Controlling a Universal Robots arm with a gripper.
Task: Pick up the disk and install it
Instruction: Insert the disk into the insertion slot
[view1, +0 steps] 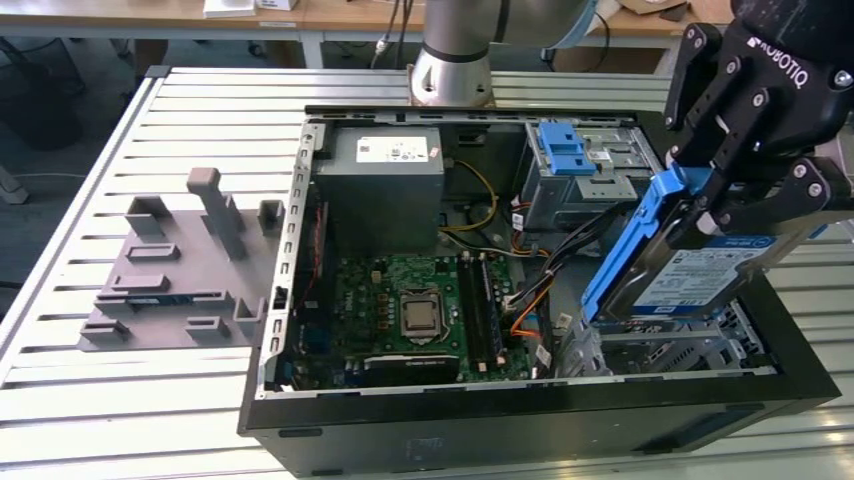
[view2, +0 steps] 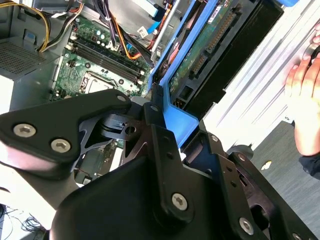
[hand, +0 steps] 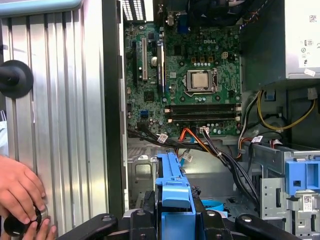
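Lighting was pretty decent here: bright, even, daylight-ish. The slatted table (view1: 160, 380) came out pale with a soft sheen, and in the second wrist view its slats were nearly blown out to white. Inside the computer case (view1: 534, 420) it was dimmer. The walls threw soft shadows over the motherboard (view1: 387, 290), though the first wrist view had it lit well enough. The black gripper (view1: 721, 205) just swallowed light and lost detail. The white label on the disk (view1: 687, 280) and the sticker on the power supply box (hand: 270, 40) looked a bit washed out.
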